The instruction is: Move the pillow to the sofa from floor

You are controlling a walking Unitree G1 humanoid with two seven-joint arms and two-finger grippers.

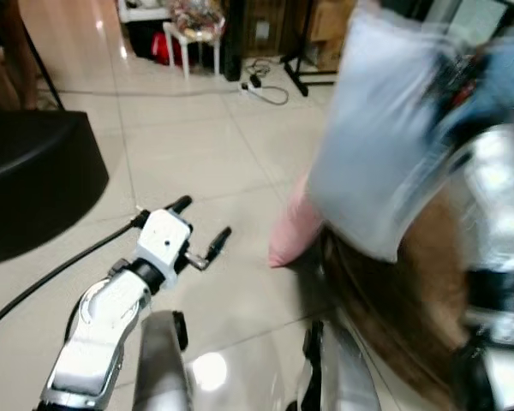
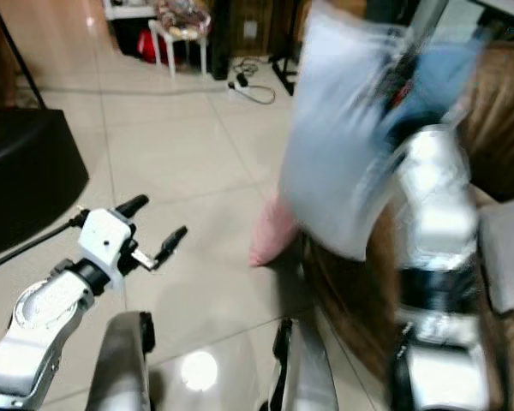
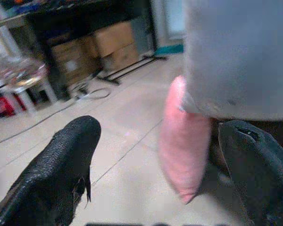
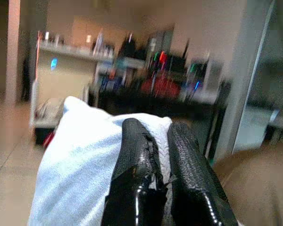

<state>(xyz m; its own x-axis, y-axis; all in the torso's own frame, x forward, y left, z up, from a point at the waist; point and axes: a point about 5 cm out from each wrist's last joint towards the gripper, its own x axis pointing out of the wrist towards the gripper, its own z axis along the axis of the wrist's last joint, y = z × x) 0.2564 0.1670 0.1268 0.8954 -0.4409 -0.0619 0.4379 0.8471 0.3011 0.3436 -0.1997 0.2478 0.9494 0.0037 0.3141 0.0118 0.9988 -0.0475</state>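
The right hand (image 4: 160, 174) pinched the white pillow (image 1: 385, 137) aloft beside the brown sofa (image 1: 411, 300), the carry apparently under way and lowering it onto the seat next, while the left hand (image 1: 201, 224) hung spread.

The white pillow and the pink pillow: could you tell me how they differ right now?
The white pillow is held up in the air, pinched by the right gripper; the pink pillow stands on the floor against the sofa, ungripped. The white one looks larger and blurred with motion; the pink one is sharp. Both are soft cushions.

Soft matt cloth pillow (image 1: 381, 137); glossy tiled floor (image 1: 197, 154); textured black rubbery tool (image 4: 161, 155) fingers.
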